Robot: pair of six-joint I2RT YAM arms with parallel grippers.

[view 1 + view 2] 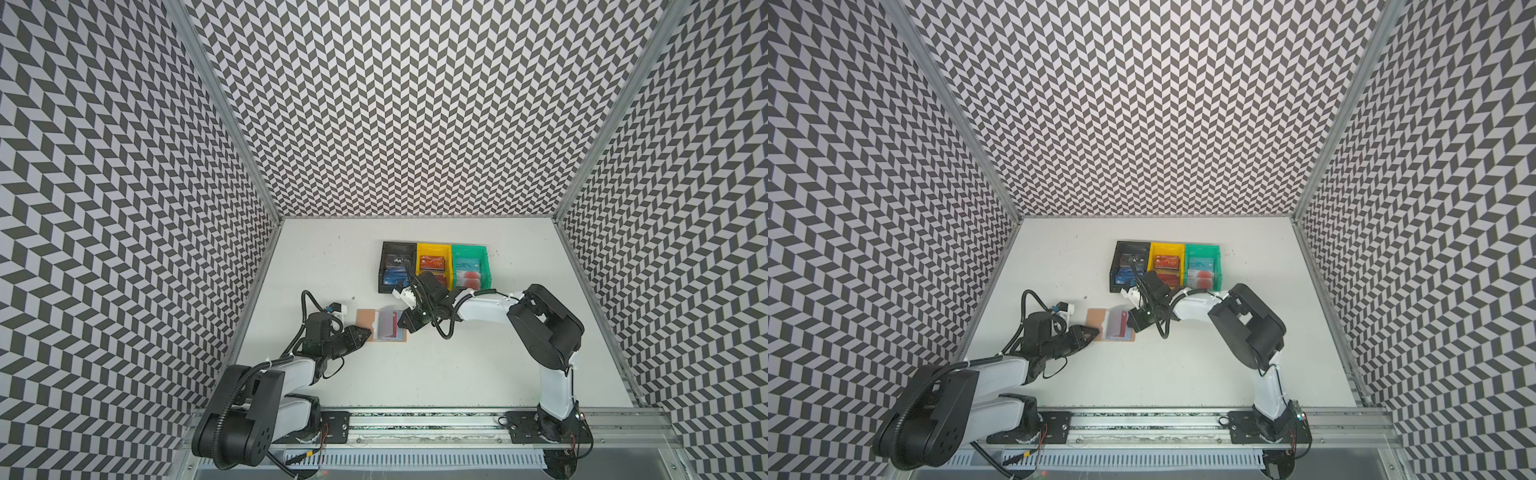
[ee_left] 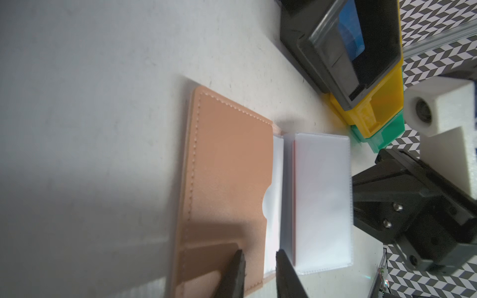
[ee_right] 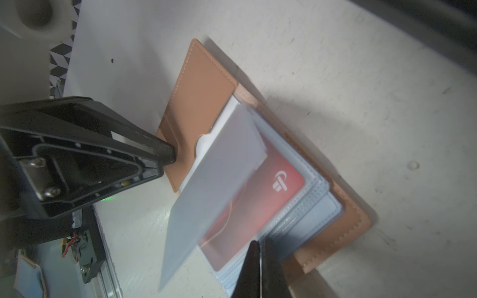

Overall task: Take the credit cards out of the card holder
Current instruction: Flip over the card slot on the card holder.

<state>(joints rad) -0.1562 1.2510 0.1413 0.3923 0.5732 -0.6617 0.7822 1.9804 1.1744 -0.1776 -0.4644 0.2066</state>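
- Nearest my base, on the table [image 1: 478, 365]: left hand [image 1: 368, 332] is down on the card holder [image 1: 366, 319]. Its fingers [image 2: 237, 268] are slightly spread with nothing between them. One tip is on the tan flap, the other on the white sleeve edge beside it.
- Card holder lies open and flat mid-table, between my two hands. The tan pocket flap is on my left, the clear sleeves on my right.
- One sleeve [image 3: 219, 180] stands flipped up. Under it a red card [image 3: 281, 185] with a white logo sits in the next sleeve.
- Right hand [image 3: 259, 249] is at the sleeve stack's outer edge, fingers pressed together. Can't tell if a sleeve or card edge is caught between them.
- Farther back, three bins sit side by side, touching: black bin [image 1: 381, 270], yellow bin [image 1: 433, 247], green bin [image 1: 468, 248].
- Black holds a blue card [image 1: 395, 275], yellow a red "VIP" card [image 1: 433, 263]. Green holds a teal "VIP" card [image 1: 466, 265] and a pale card [image 1: 470, 281] with red circles.
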